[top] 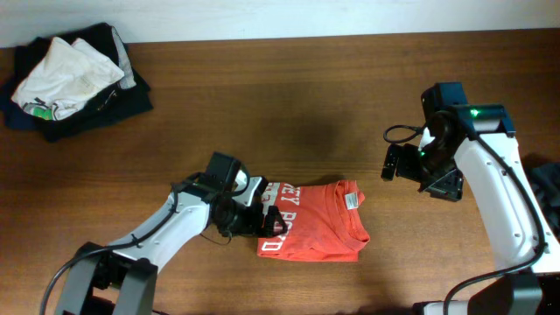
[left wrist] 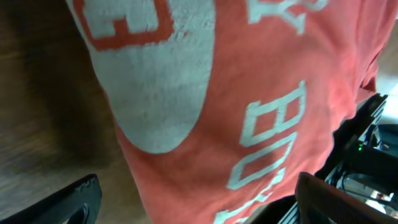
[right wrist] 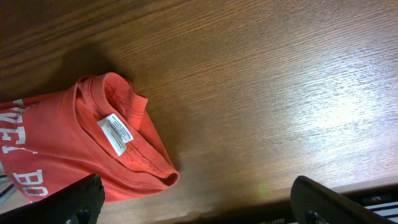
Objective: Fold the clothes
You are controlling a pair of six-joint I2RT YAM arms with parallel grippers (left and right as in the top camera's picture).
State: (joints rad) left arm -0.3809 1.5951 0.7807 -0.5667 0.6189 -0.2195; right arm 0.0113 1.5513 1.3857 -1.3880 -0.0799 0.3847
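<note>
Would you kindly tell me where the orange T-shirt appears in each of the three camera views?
Overhead: the orange T-shirt lies bottom centre.
Left wrist: the orange T-shirt fills most of the frame, centre to right.
Right wrist: the orange T-shirt sits lower left, collar showing.
Shared landmark: its white lettering, visible in all three.

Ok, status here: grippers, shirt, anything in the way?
Left gripper open, low over the orange shirt, printed end. Right gripper open, empty, off to the side. Shirt folded, collar tag showing. Other clothes piled far off; nothing in the way.
</note>
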